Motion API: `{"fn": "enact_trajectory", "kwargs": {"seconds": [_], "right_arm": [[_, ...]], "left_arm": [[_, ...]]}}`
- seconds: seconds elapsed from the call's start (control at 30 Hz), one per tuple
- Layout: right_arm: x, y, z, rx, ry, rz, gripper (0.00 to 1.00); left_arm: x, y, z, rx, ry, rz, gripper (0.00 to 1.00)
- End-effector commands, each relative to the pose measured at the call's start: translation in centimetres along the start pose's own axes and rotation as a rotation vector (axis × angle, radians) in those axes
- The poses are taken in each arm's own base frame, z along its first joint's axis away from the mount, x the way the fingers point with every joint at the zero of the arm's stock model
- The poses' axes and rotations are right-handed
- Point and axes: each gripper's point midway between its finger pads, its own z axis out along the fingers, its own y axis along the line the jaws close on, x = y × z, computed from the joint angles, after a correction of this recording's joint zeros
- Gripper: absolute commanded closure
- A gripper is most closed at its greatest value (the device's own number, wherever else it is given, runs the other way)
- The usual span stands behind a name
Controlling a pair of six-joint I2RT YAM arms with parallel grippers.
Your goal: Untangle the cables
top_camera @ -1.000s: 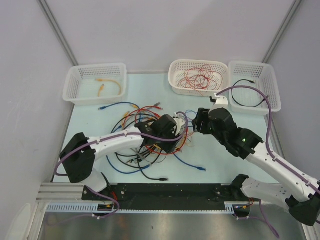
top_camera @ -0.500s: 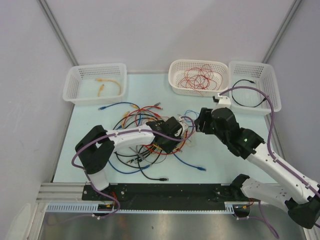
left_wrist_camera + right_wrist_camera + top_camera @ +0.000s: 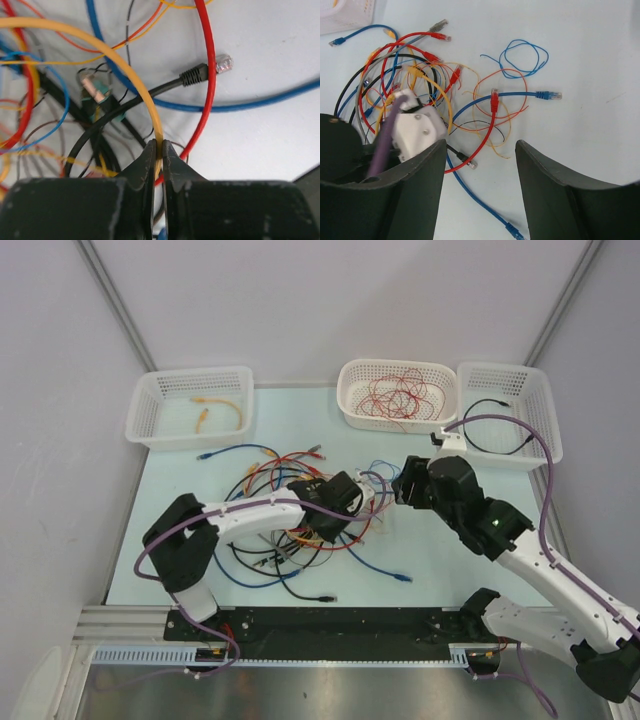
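A tangle of thin cables in red, orange, yellow, blue and black lies on the pale table. My left gripper is shut on a yellow cable in the middle of the tangle, low over the table; it also shows in the top view. A red cable, a thick blue cable and a black cable with a plug end cross just beyond the jaws. My right gripper is open and empty, above the tangle's right side.
Three white baskets stand at the back: the left one holds a yellow cable, the middle one red wires, the right one a black cable. A loose blue cable trails toward the table's front.
My left arm's elbow swung in, then slightly back, with the gripper staying in the tangle. My right gripper drifted slightly right.
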Motion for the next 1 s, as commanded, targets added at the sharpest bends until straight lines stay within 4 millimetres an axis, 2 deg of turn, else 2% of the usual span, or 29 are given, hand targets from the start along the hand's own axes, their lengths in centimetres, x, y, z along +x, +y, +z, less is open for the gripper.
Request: {"fn": "enact_trajectory", "kwargs": {"seconds": [0.0,0.07,0.13,0.2,0.27,0.3,0.4,0.43,0.5,0.53,0.57,0.6,0.67,0.7,0.73,0.77,0.8,0.83,0.87,0.97], "right_arm": [[-1.3,0.4,-0.7,-0.031,-0.052,0.019,0.38],[-1.4,0.3,-0.8,-0.027,-0.054,0.022,0.38],[-1.5,0.2,-0.9,-0.026,-0.062,0.027,0.38],[-1.7,0.3,-1.2,-0.036,-0.069,0.035,0.38],[-1.8,0.4,-1.4,-0.042,-0.073,0.04,0.38],[-2.0,0.5,-1.5,-0.047,-0.08,0.041,0.38],[-2.2,0.4,-1.8,-0.047,-0.09,0.044,0.38],[-2.1,0.3,-1.8,-0.047,-0.089,0.044,0.38],[-2.2,0.4,-1.9,-0.052,-0.091,0.047,0.38],[-2.2,0.4,-1.9,-0.051,-0.093,0.046,0.39],[-2.2,0.5,-1.9,-0.056,-0.093,0.046,0.39],[-2.2,0.5,-1.8,-0.057,-0.091,0.046,0.38],[-2.3,0.7,-1.9,-0.064,-0.093,0.048,0.38],[-2.3,0.6,-1.9,-0.064,-0.097,0.048,0.38],[-2.4,0.7,-2.0,-0.069,-0.099,0.047,0.38],[-2.5,0.7,-2.0,-0.071,-0.101,0.049,0.38],[-2.4,0.9,-2.0,-0.078,-0.099,0.047,0.38],[-2.5,1.0,-2.0,-0.084,-0.1,0.048,0.39],[-2.5,1.2,-1.9,-0.089,-0.097,0.047,0.39],[-2.2,1.8,-1.6,-0.113,-0.081,0.061,0.39]], "left_arm": [[-6.1,0.4,-9.1,-0.011,-0.249,-0.001,0.89],[-8.6,0.3,-14.0,0.006,-0.376,-0.006,0.9],[-10.4,0.1,-17.3,0.032,-0.473,-0.007,0.92],[-11.3,-0.2,-20.8,0.065,-0.572,-0.016,0.94],[-12.3,-0.3,-23.4,0.106,-0.654,-0.047,0.95],[-12.4,-0.4,-25.3,0.138,-0.707,-0.058,0.96],[-13.6,0.3,-28.6,0.192,-0.832,-0.13,0.99],[-14.2,1.5,-30.4,0.185,-0.902,-0.165,1.0],[-14.8,3.0,-32.0,0.183,-0.964,-0.237,1.0],[-15.3,4.9,-33.2,0.14,-1.013,-0.283,1.0],[-15.5,6.0,-33.6,0.12,-1.029,-0.331,1.0],[-15.9,8.4,-34.7,0.058,-1.066,-0.386,1.0],[-16.2,11.3,-34.4,-0.014,-1.065,-0.469,1.0],[-15.8,14.8,-35.1,-0.131,-1.07,-0.548,1.0],[-16.0,16.6,-34.0,-0.176,-1.036,-0.589,1.0],[-15.8,18.2,-33.8,-0.218,-1.026,-0.625,1.0],[-15.1,20.9,-34.1,-0.287,-1.022,-0.68,1.0],[-14.7,22.5,-33.8,-0.319,-1.018,-0.737,1.0],[-13.9,25.3,-33.0,-0.373,-1.001,-0.795,1.0],[-13.0,29.9,-32.3,-0.447,-1.007,-0.916,1.0]]}}
